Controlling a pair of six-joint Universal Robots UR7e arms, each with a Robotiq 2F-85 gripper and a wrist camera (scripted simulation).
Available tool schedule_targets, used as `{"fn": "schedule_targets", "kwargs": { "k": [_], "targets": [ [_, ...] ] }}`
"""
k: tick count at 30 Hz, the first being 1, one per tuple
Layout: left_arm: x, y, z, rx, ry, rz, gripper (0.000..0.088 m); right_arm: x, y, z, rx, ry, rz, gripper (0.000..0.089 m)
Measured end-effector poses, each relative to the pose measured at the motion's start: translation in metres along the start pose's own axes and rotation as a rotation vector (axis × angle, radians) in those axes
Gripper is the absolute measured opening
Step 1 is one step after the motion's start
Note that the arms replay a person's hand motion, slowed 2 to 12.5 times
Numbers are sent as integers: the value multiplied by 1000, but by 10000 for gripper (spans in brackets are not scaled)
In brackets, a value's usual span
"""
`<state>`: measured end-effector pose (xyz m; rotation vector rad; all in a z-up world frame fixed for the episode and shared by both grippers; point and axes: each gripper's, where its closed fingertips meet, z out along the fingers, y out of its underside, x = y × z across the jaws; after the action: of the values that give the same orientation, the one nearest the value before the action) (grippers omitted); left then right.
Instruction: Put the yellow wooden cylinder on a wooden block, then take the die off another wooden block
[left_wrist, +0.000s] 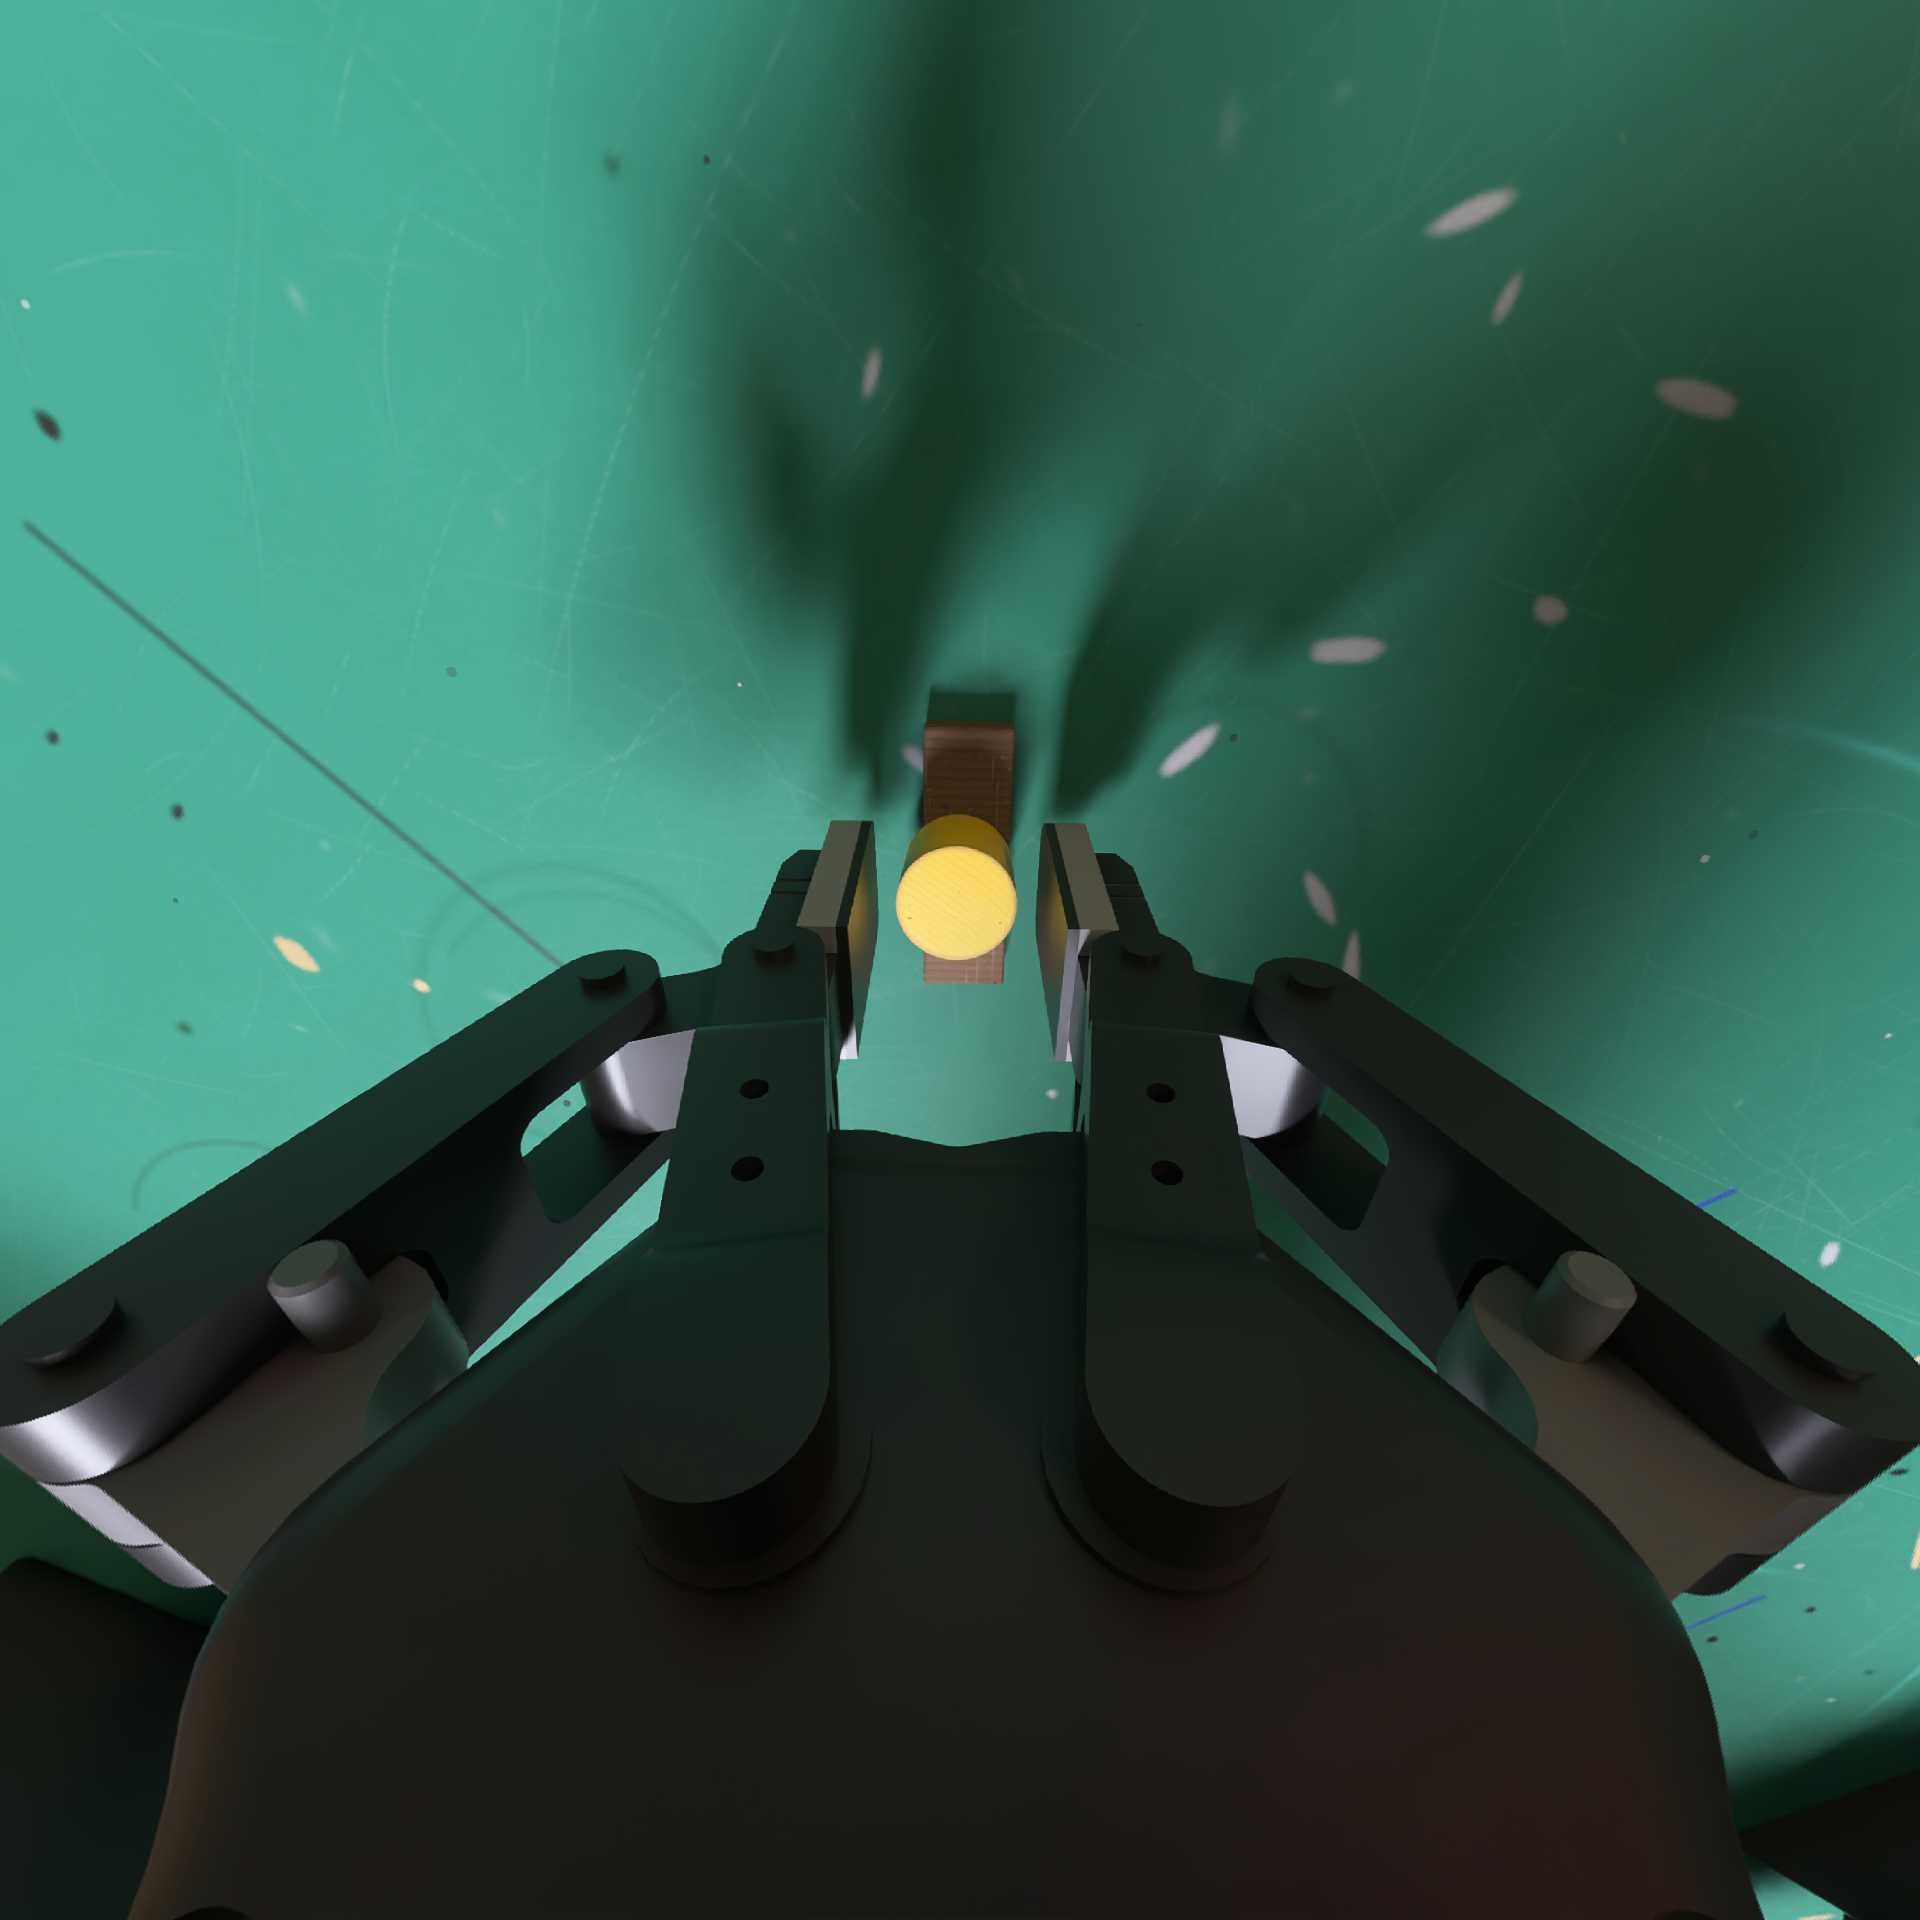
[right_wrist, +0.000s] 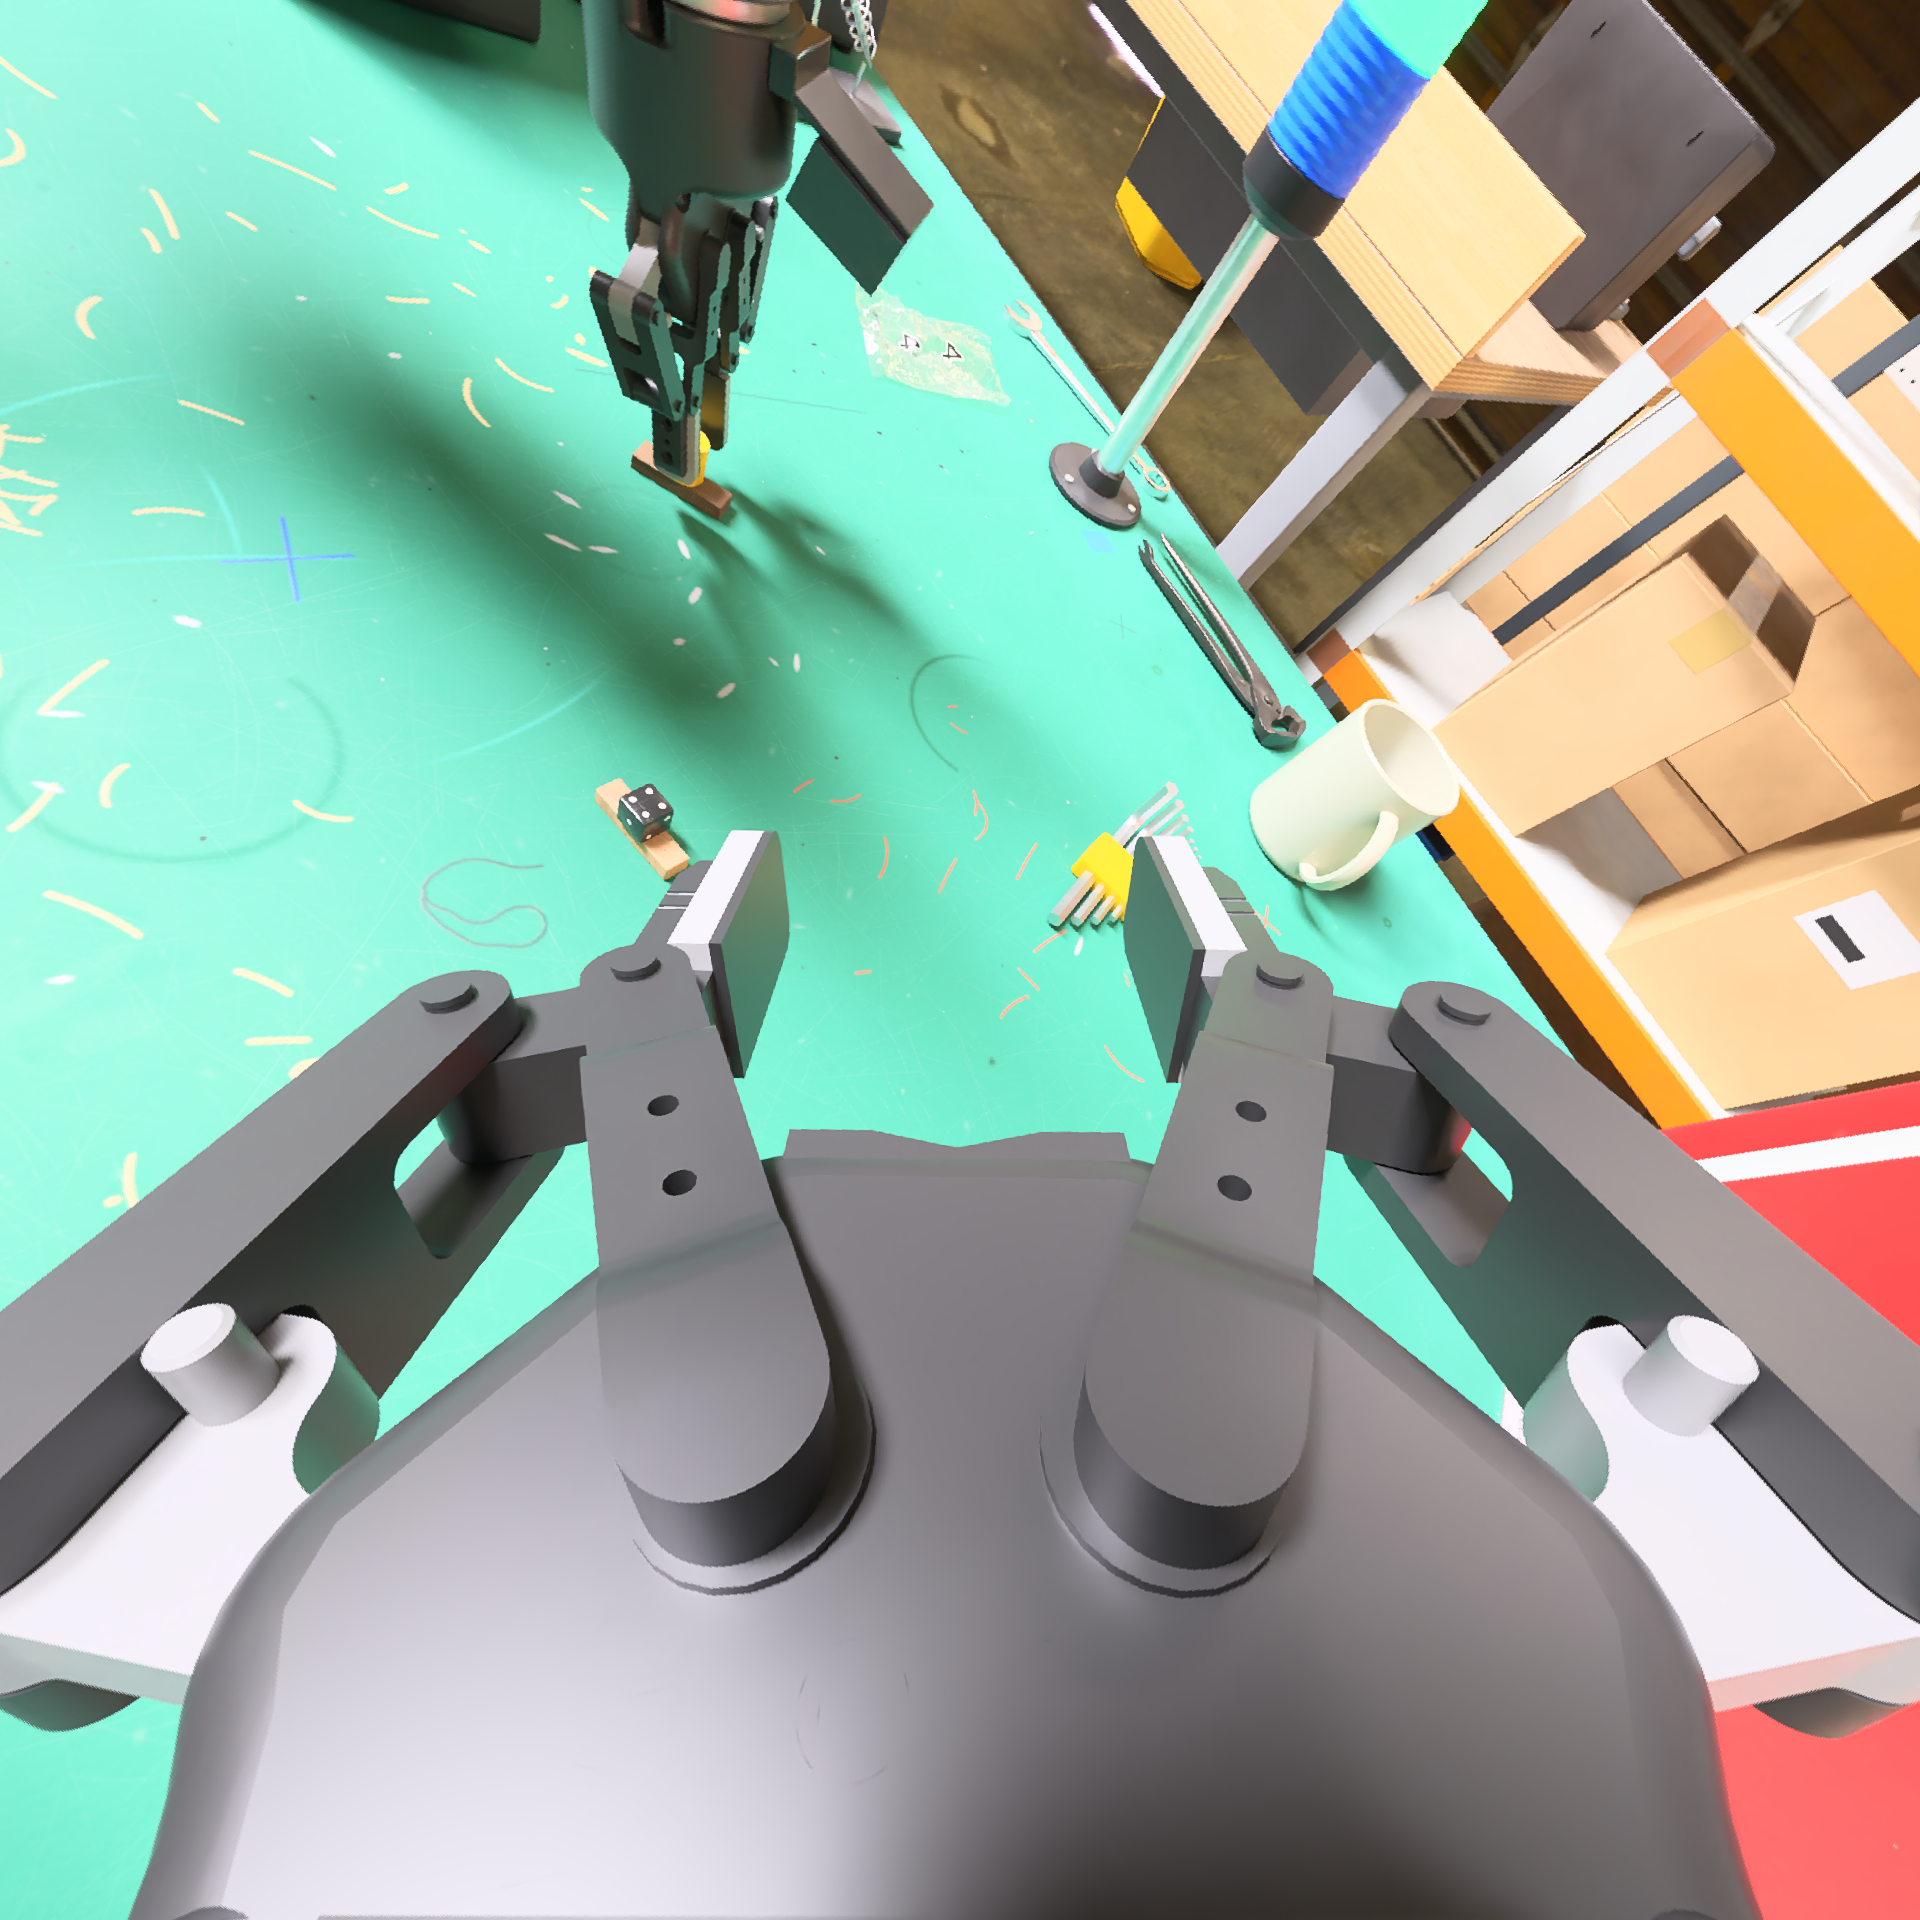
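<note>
In the left wrist view the yellow wooden cylinder (left_wrist: 956, 900) stands upright on a dark brown wooden block (left_wrist: 966, 764) on the green mat. My left gripper (left_wrist: 956, 831) straddles the cylinder, open, with a small gap on each side. In the right wrist view the left gripper (right_wrist: 681, 436) shows far off, over the cylinder (right_wrist: 704, 449) and dark block (right_wrist: 691, 486). A black die (right_wrist: 644, 810) sits on a light wooden block (right_wrist: 665, 854), just left of and beyond my right gripper (right_wrist: 954, 844), which is open and empty above the mat.
A cream mug (right_wrist: 1345, 795) stands upright by the table's right edge. A yellow-held hex key set (right_wrist: 1107, 873) lies near my right finger. Pliers (right_wrist: 1221, 644), a pole on a round base (right_wrist: 1096, 483), a wrench (right_wrist: 1049, 343) and a plastic bag (right_wrist: 930, 348) lie farther back.
</note>
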<state>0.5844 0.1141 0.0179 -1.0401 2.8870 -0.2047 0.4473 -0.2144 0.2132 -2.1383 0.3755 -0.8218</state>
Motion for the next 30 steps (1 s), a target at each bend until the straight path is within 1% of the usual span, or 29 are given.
{"fn": "schedule_targets", "kwargs": {
  "k": [10, 17, 23, 30],
  "targets": [
    [1, 1, 0, -4, -1, 0, 343, -2, 0, 1, -2, -5, -3, 585],
    [0, 0, -6, -2, -20, 5, 381, -3, 0, 2, -2, -9, -6, 587],
    [-1, -3, -18, 14, -48, 17, 415, -5, -1, 2, 0, -15, -8, 588],
    [0, -9, -42, 57, -88, 43, 421, -7, -2, 2, 3, -22, -13, 590]
  ]
}}
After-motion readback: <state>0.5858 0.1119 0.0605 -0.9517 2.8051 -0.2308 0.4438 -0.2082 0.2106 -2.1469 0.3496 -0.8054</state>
